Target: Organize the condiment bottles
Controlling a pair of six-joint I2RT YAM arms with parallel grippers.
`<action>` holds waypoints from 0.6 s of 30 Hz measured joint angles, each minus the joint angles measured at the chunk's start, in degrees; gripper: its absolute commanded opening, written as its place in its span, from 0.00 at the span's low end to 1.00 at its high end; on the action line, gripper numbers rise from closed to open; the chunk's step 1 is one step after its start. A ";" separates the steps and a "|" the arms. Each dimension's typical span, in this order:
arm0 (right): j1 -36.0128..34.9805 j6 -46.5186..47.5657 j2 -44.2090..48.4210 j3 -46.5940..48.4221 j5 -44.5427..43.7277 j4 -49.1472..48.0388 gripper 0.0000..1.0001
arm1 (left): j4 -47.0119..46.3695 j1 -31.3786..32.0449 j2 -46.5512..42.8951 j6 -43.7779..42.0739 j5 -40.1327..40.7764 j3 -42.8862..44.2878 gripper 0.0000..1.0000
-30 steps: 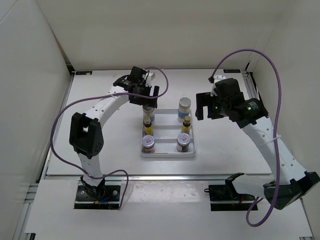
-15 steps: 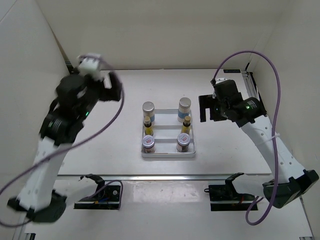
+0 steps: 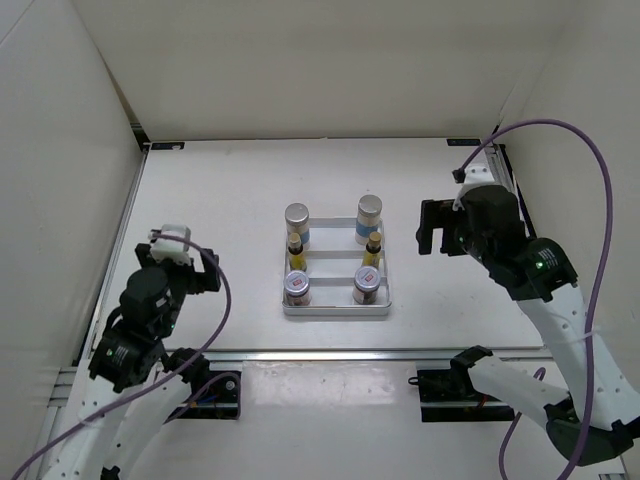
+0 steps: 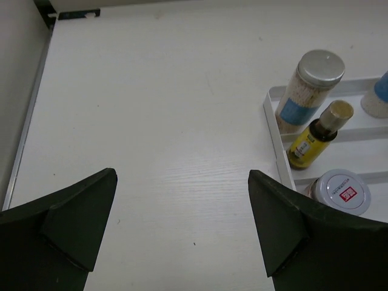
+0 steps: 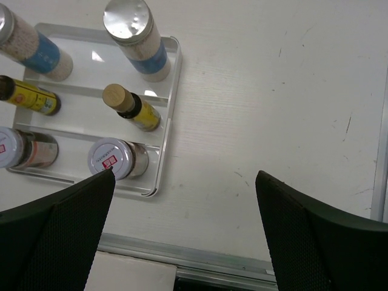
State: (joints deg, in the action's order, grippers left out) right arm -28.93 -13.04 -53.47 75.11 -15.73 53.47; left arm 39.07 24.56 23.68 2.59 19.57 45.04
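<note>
This is looking like a robotics lab test cell, not a home or a kitchen. Plain white panels (image 3: 320, 70) are boxing in a white bench (image 3: 210, 210) on three sides, and aluminium rails (image 3: 330, 352) are running along its near edge. A left arm (image 3: 140, 320) and a right arm (image 3: 520, 265) are standing by black mounts (image 3: 445, 385), trailing purple cables (image 3: 598, 200). The only goods showing are condiment bottles (image 3: 297, 216) sitting in a white tray (image 3: 335, 312)

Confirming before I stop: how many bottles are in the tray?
6: white bottles at the far end, yellow bottles in the middle, jars nearest. None seem hidden.
</note>
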 measured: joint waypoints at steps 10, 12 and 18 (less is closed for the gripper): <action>0.00 1.44 7.61 -7.45 0.00 0.35 1.00 | -3.13 0.00 -5.05 0.24 2.16 -0.42 1.00; 0.00 1.51 8.70 -8.20 0.00 0.37 1.00 | -3.23 0.00 -4.79 0.20 2.34 -0.55 1.00; -0.02 1.49 10.32 -9.31 -1.03 0.39 1.00 | -5.18 0.00 -10.27 -0.44 2.47 -3.48 1.00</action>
State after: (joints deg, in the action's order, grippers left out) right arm -28.95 -11.55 -43.16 65.80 -16.75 53.87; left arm 33.89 24.56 13.41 2.15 22.04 41.56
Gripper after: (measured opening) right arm 0.998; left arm 0.998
